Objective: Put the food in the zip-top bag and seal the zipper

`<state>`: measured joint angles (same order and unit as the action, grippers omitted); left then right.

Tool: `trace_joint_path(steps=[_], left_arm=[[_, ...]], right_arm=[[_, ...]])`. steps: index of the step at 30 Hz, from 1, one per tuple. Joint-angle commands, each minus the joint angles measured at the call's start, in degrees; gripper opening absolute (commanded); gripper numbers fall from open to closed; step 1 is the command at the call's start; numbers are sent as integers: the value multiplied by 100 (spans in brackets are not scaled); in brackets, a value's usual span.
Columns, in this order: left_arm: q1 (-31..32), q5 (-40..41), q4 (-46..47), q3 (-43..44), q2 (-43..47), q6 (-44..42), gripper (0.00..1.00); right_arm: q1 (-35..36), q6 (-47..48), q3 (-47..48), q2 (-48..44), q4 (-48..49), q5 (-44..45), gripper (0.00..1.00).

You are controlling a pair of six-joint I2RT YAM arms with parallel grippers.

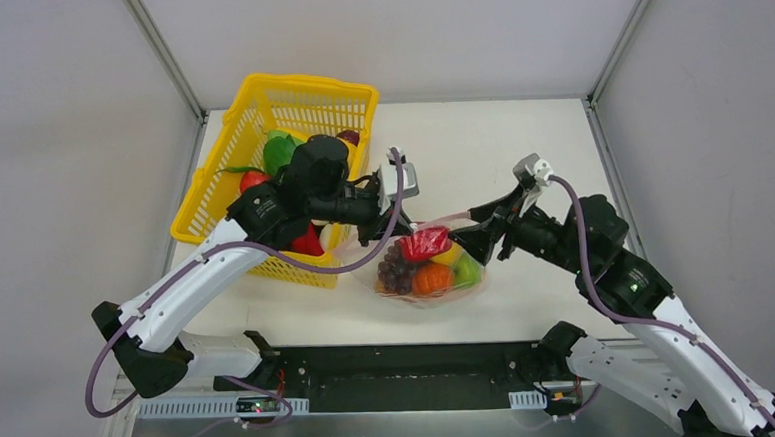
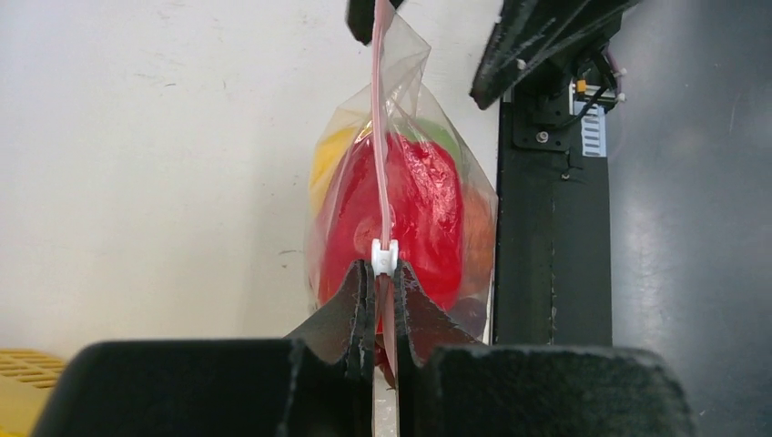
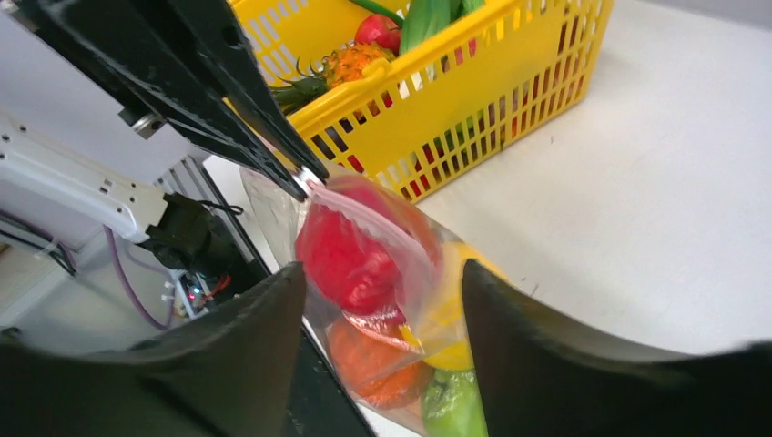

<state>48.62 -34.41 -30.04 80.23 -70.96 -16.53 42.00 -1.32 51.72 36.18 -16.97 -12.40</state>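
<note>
The clear crinkly plastic zip-top bag [image 2: 411, 68] hangs from the left gripper over the white table [image 1: 521, 161]. It is between the two grippers and just beside the yellow plastic mesh basket [image 1: 257, 95].

The bag is full. Inside it are a shiny red toy pepper [image 1: 425, 244], a bunch of purple toy grapes [image 1: 396, 270], a round toy orange [image 1: 431, 278], a yellow toy lemon [image 1: 449, 255] and a green toy apple [image 1: 465, 269]. So the filling part looks done.

The thin pink-red zipper strip [image 2: 378, 137] looks like one flat line, but I think it is pressed shut only on the right gripper's side of the slider. The small white slider [image 2: 385, 258] is partway along the strip, at the left gripper [image 2: 382, 284]. That gripper's jaws are squeezed tight on the strip, just below the slider.

The right gripper [image 3: 380, 271] has its jaws wide apart. The bag shows in the gap between them, and they hold nothing.

The basket has more toys in it: green leafy ones [image 1: 278, 149], a red one [image 1: 253, 178] and a little toy pineapple [image 3: 350, 64]. I cannot tell if they must go in too. If not, only pulling the slider to the end of the strip and letting go is left.
</note>
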Motion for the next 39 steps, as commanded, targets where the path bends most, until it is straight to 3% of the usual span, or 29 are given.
trace_joint_path(steps=[1,3,8,12,15,22,25,27,39], left_arm=[[1,-425,-43,518,-217,118,0],[23,-484,-98,645,-371,89,0],[83,-687,-107,860,-506,78,0],[86,-677,-117,951,-511,58,0],[90,-749,-158,992,-544,46,0],[95,-722,-47,887,-477,104,0],[94,-686,-3,813,-407,104,0],[91,-630,-37,798,-387,73,0],[-110,415,-172,-436,594,22,0]], right_arm=[[-16,404,724,451,-120,-532,74],[-16,618,844,627,-212,-632,82],[-14,1194,992,848,-260,-602,88],[-16,1638,1322,1161,-781,-1164,86],[-12,1691,1453,1344,-897,-1320,71],[-16,1646,1429,1531,-849,-1553,45],[-14,1593,1314,1434,-716,-1460,11],[-16,1479,1181,1291,-524,-1299,0],[-12,747,474,308,242,629,0]])
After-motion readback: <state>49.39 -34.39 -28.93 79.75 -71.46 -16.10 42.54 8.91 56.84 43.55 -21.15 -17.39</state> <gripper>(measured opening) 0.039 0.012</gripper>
